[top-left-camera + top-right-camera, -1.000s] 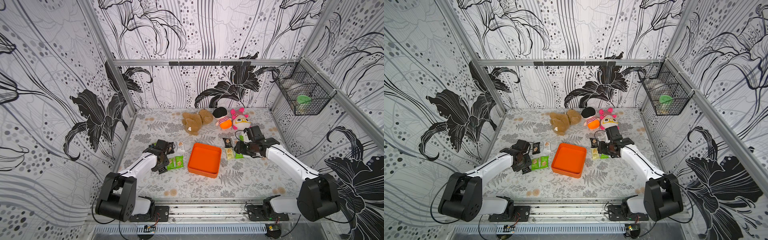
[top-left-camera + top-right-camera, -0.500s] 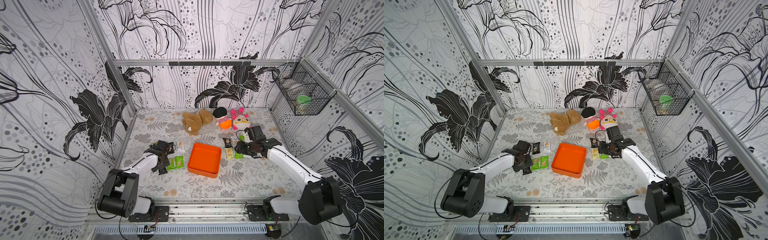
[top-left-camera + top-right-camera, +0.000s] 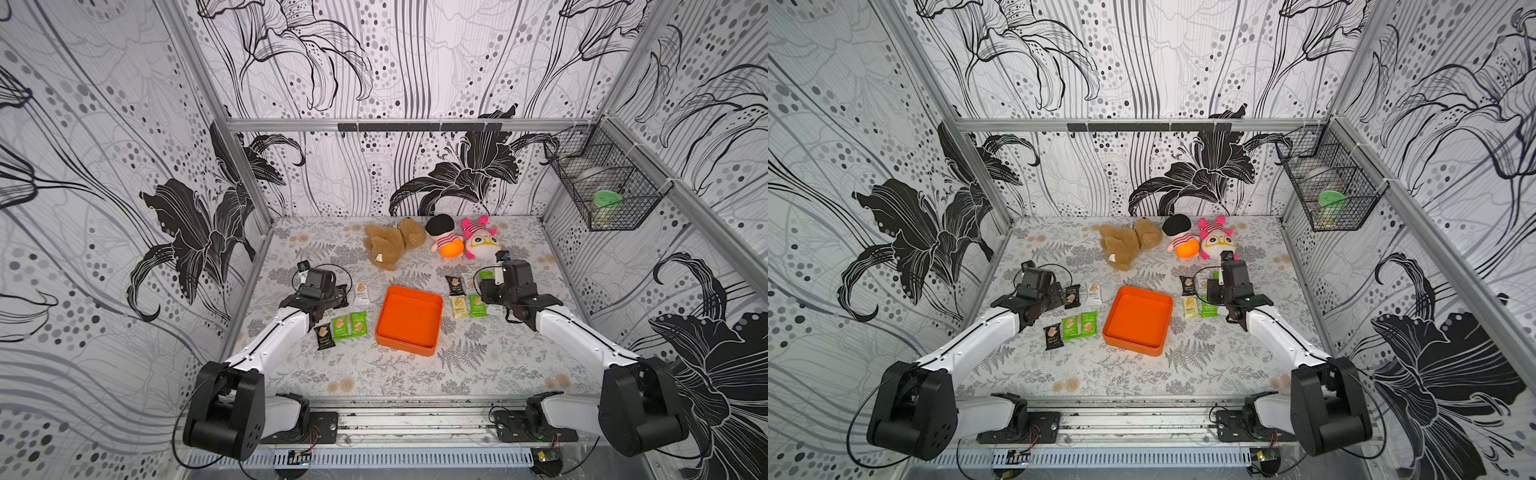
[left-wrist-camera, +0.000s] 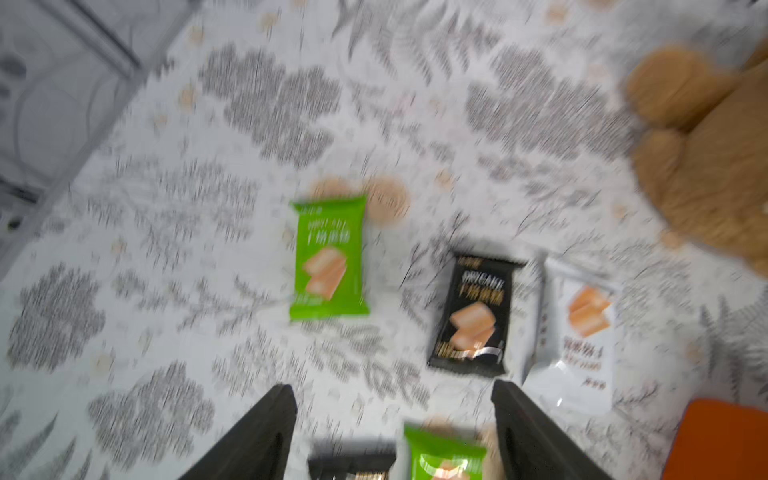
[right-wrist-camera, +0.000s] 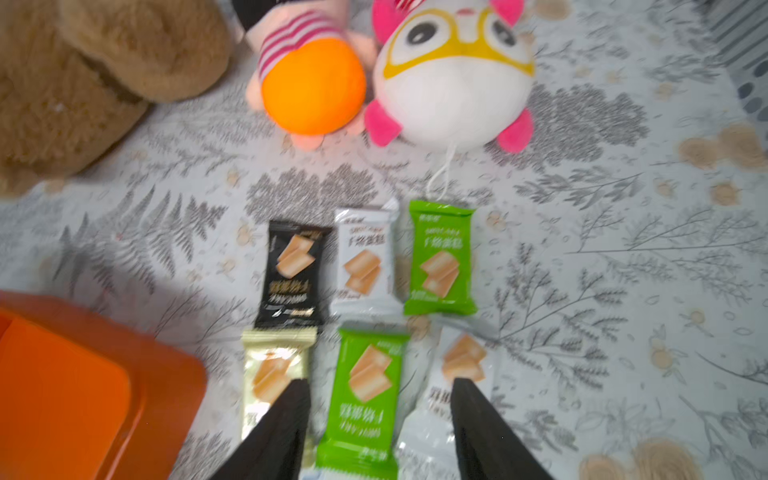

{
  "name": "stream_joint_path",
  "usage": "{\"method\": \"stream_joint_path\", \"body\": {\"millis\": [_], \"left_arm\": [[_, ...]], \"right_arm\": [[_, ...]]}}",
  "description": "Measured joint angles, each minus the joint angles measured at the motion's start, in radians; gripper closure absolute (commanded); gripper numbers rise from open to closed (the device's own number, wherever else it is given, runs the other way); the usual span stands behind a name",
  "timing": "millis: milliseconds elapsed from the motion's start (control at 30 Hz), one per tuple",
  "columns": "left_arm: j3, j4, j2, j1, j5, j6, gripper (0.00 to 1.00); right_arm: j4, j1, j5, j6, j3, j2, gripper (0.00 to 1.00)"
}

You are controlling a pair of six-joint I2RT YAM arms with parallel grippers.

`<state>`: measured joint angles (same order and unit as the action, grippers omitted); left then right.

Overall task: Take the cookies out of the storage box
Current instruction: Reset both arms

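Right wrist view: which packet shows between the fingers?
The green packet in the row of three nearest the fingers, flanked by a cream packet and a white packet.

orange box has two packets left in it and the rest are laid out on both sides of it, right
No: the storage box is empty, as both top views show. The cookies do lie on the table on both sides of it.

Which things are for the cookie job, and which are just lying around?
For the job: cookies, box.
Just lying around: teddy, orange doll, pink toy, basket.
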<state>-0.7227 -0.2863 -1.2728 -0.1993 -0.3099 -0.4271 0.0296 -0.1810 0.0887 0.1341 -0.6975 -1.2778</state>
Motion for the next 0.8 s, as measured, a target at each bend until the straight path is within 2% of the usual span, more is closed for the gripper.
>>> {"method": "stream_joint_path", "body": {"millis": [133, 267, 300, 333, 400, 533, 600, 667, 800], "left_arm": [[0.198, 0.426, 0.010, 0.013, -0.027, 0.169, 0.17], [0.296, 0.740, -0.098, 0.086, -0.008, 0.243, 0.16], [0.296, 0.797, -0.135, 0.100, 0.001, 0.251, 0.13], [0.295, 0.860, -0.175, 0.117, 0.013, 0.262, 0.03], [0.293, 0.912, -0.214, 0.131, 0.039, 0.275, 0.03], [0.397, 1.139, -0.179, 0.135, 0.070, 0.285, 0.03], [0.486, 1.289, -0.178, 0.134, 0.062, 0.286, 0.03], [0.527, 1.337, -0.190, 0.134, 0.054, 0.285, 0.02], [0.538, 1.426, -0.198, 0.134, 0.040, 0.287, 0.02]], "right_arm": [[-0.256, 0.219, -0.004, -0.027, 0.129, -0.009, 0.40], [-0.518, 0.246, 0.010, -0.069, 0.222, -0.042, 0.39], [-0.562, 0.246, 0.010, -0.072, 0.235, -0.050, 0.38], [-0.623, 0.246, 0.010, -0.075, 0.254, -0.058, 0.27], [-0.745, 0.246, 0.012, -0.075, 0.294, -0.065, 0.03], [-0.981, 0.243, -0.005, -0.056, 0.339, -0.138, 0.05], [-1.044, 0.238, -0.021, -0.047, 0.340, -0.194, 0.05], [-1.049, 0.234, -0.029, -0.045, 0.352, -0.189, 0.05], [-0.914, 0.233, -0.053, -0.093, 0.345, -0.010, 0.05]]}}
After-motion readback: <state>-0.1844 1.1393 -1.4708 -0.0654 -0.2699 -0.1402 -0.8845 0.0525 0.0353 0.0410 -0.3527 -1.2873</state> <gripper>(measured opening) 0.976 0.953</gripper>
